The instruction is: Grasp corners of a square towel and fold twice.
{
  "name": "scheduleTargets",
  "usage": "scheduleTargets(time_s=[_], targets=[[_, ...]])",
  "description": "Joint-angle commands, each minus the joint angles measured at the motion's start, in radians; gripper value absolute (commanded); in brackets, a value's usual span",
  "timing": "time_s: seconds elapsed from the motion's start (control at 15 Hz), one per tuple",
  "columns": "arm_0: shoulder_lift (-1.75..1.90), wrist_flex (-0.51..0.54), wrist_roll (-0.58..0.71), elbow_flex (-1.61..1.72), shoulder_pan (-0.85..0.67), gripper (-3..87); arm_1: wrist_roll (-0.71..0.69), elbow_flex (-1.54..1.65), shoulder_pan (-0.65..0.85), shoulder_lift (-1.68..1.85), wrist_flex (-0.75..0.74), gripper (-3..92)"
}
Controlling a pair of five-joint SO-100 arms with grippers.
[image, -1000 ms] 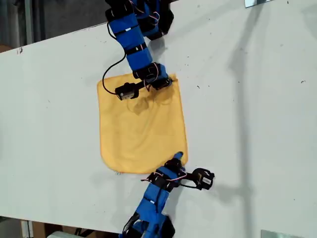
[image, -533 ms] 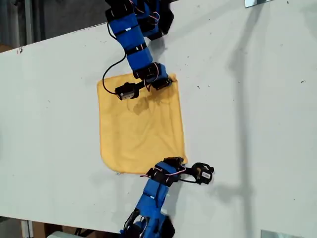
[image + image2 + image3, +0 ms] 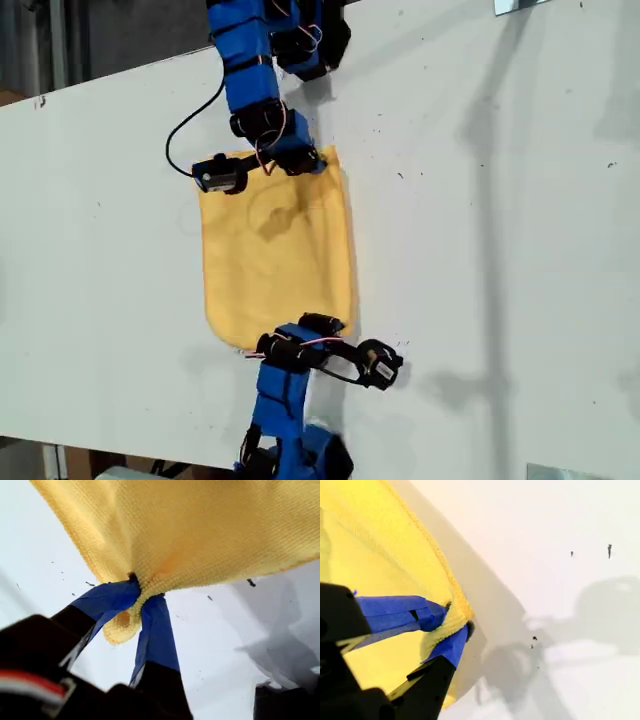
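The yellow towel (image 3: 275,250) lies on the white table (image 3: 480,250), its edge on the exterior view's right lifted off the surface. My first gripper (image 3: 322,324), on the arm at the bottom of the exterior view, is shut on the towel's near corner (image 3: 120,625). The blue fingers (image 3: 155,625) pinch the bunched cloth, and the towel (image 3: 200,525) hangs beyond them. My second gripper (image 3: 305,160), on the arm at the top, is shut on the far corner (image 3: 461,611). Its fingers (image 3: 400,612) clamp the hem while the towel (image 3: 370,555) spreads beneath the camera.
Both arm bases stand at the table's rim, one at the top (image 3: 300,30) and one at the bottom (image 3: 290,455) of the exterior view. A black cable (image 3: 185,125) loops from the top arm. Small dark specks (image 3: 400,176) mark the bare table beyond the towel.
Both grippers have moved toward the exterior view's left, each keeping its corner. The towel's right edge has come with them, so the cloth looks narrower.
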Motion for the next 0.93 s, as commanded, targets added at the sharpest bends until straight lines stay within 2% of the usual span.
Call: scheduleTargets(time_s=[0.0, 0.13, 0.2, 0.33, 0.47, 0.6, 0.73, 0.87], targets=[[0.13, 0.017, 0.16, -0.044, -0.167, -0.3, -0.14, -0.097, 0.153, 0.077, 0.008, 0.0], [0.215, -0.011, 0.321, -0.034, -0.339, -0.3, -0.328, -0.181, 0.325, 0.078, -0.012, 0.0], [0.253, -0.064, 0.417, -0.012, -0.431, -0.3, -0.411, -0.213, 0.414, 0.078, -0.046, 0.0], [0.264, -0.121, 0.557, -0.005, -0.624, -0.3, -0.541, -0.235, 0.546, 0.095, -0.175, 0.0], [0.253, -0.256, 0.684, 0.078, -0.827, -0.3, -0.635, -0.179, 0.683, 0.084, -0.341, 0.0], [0.192, -0.42, 0.781, 0.144, -0.988, -0.3, -0.699, -0.098, 0.815, 0.018, -0.503, 0.0], [0.141, -0.577, 0.848, 0.181, -1.077, -0.3, -0.726, -0.052, 0.905, -0.061, -0.652, 0.0], [0.098, -0.635, 0.884, 0.126, -1.118, -0.3, -0.736, -0.057, 0.968, -0.147, -0.752, 0.0]])
